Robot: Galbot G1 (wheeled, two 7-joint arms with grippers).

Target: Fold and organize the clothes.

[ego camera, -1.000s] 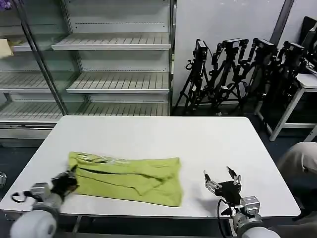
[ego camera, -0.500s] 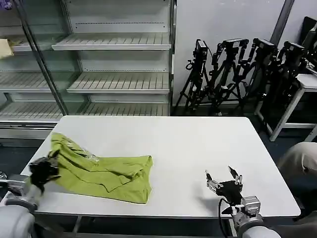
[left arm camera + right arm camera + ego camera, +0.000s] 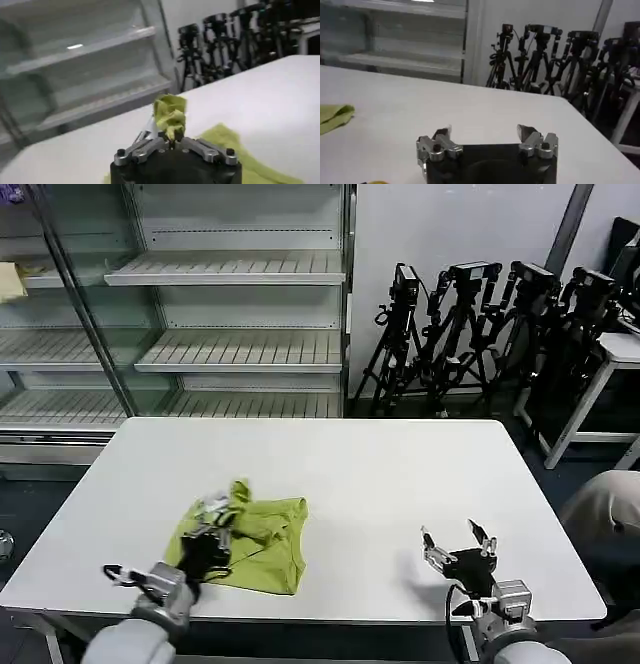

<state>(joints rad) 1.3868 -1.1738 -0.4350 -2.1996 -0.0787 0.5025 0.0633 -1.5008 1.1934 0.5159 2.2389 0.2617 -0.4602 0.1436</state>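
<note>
One lime T-shirt [image 3: 255, 539] lies bunched on the white table [image 3: 400, 474] at lower left of centre in the head view, and the left gripper [image 3: 212, 534] has its fingers pinched shut on a gathered tuft of the cloth, lifted a little above the rest. The fabric looks thin, light and limp, so I judge it will sag and trail from any single hold and is best taken at a hem edge or corner, not mid-panel. Two grippers in all: the right gripper [image 3: 456, 546] waits at lower right, spread wide and empty
</note>
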